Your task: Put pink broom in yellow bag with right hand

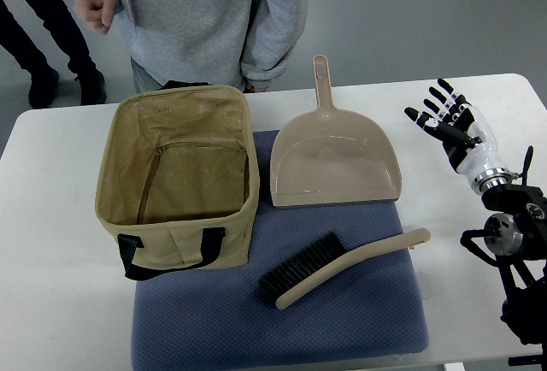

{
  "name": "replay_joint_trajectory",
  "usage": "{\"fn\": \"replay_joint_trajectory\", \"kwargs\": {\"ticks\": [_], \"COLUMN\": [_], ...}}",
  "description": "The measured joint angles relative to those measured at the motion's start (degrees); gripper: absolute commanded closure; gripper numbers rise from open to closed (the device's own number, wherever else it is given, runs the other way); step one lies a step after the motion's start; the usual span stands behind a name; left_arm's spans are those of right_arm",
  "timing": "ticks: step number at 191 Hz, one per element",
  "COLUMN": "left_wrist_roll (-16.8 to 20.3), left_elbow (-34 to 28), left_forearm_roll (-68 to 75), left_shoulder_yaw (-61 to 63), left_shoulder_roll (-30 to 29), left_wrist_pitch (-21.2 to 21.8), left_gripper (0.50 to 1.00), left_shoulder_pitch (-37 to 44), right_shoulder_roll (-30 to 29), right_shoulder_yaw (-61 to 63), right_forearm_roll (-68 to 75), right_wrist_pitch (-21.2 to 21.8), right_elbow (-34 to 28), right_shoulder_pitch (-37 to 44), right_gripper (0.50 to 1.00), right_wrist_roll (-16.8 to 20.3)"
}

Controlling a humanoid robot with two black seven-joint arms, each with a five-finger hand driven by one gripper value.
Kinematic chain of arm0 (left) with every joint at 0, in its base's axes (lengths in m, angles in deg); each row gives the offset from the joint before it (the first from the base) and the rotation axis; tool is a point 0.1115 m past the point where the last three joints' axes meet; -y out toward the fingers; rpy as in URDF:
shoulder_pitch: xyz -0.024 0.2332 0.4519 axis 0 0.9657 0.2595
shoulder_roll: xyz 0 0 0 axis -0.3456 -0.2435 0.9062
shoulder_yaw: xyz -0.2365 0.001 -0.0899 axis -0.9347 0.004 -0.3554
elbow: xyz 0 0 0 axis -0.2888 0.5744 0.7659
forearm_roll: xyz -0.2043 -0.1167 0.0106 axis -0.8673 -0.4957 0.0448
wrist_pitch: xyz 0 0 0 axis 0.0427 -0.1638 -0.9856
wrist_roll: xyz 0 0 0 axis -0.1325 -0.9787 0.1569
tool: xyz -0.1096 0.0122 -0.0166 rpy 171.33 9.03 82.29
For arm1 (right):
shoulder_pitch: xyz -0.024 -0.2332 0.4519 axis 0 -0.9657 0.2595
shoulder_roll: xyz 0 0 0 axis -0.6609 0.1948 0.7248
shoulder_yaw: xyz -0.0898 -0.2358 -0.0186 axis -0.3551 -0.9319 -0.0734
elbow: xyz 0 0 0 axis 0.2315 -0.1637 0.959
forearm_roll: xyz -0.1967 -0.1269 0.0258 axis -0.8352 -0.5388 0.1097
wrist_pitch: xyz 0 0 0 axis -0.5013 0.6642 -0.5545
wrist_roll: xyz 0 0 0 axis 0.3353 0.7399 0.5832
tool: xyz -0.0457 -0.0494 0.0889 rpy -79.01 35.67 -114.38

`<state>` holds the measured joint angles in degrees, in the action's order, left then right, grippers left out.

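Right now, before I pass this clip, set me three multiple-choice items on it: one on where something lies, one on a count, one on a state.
1. Where does the broom lie?
A. inside the bag
B. on the blue mat, nearer the robot than the dustpan
C. on the floor

2. How many robot hands show?
A. none
B. one
C. two

3. What is the right hand doing?
A. fingers spread, holding nothing
B. gripping the broom
C. gripping the dustpan

Key:
1 B, it rests on the blue mat below the dustpan, beside the bag.
2 B, only the right one shows, at the right edge.
3 A, it hovers over bare table, fingers apart.
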<state>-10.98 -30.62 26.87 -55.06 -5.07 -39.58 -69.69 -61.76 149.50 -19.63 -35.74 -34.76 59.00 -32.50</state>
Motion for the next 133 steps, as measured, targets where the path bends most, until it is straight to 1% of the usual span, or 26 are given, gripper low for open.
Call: {"fn": "replay_joint_trajectory", "kwargs": {"ticks": [133], "left_wrist_roll": [0.0], "left_elbow": [-0.1], "left_forearm_roll": [0.0], "left_shoulder_yaw": [-0.2], "left_shoulder_roll": [0.0], "left_wrist_pitch": [0.0], "left_gripper": [0.5], "left_shoulder_pitch": [0.0], "right_shoulder_roll": [0.0], "right_shoulder_yaw": [0.0], "right_forearm_roll": [0.0], "right_wrist_pitch": [0.1], "right_elbow": [0.0], "right_shoulder_pitch": [0.2], "right_gripper": [0.572], "right_wrist_roll": [0.0]}}
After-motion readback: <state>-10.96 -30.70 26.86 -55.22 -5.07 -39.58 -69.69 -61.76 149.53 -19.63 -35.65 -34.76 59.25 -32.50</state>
